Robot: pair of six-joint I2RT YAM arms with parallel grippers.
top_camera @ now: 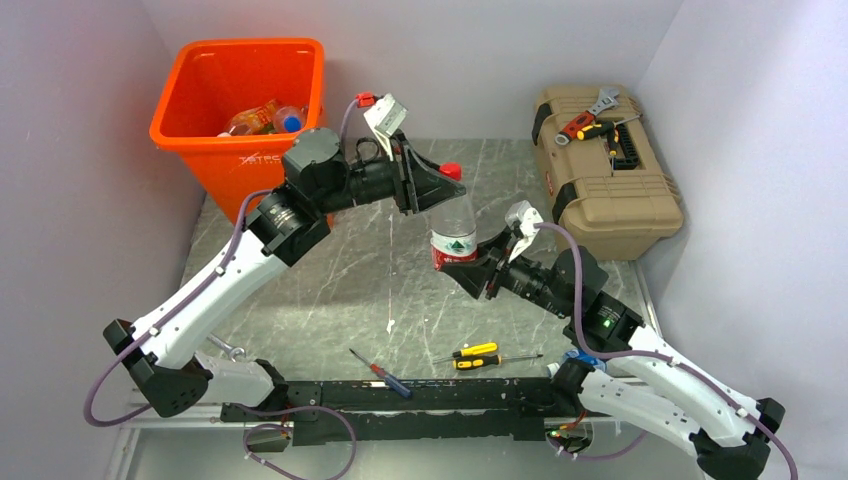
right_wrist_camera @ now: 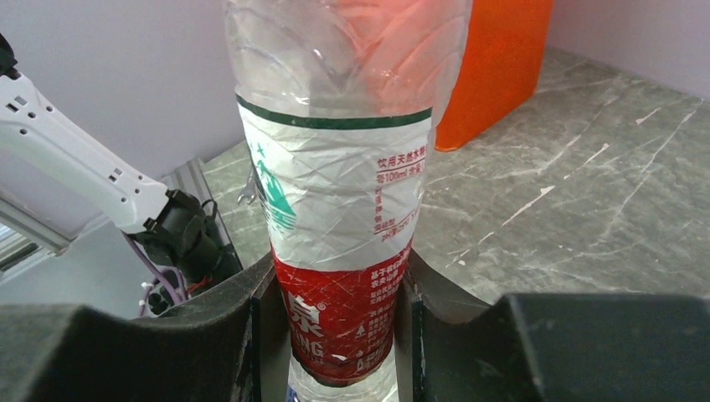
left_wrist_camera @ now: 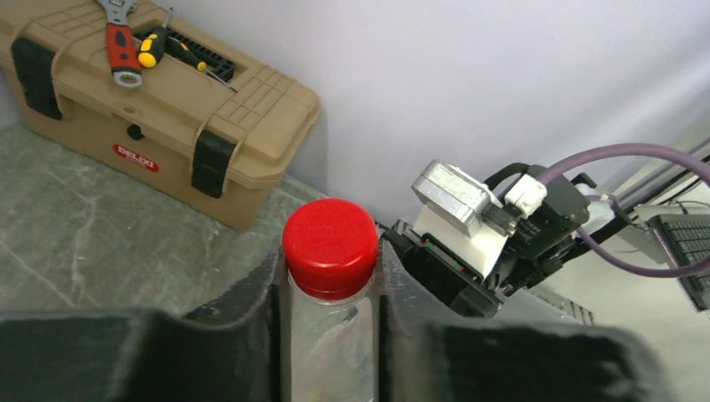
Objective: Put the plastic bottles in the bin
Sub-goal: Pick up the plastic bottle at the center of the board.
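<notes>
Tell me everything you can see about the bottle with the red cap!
The bottle is clear, crinkly plastic with a red screw cap. Its wrinkled label is white with a green edge and logo above, and red with printed writing below. It looks empty and stands roughly upright over the grey marbled table. The left gripper pinches its neck just under the cap. The right gripper clamps its lower, red part.
</notes>
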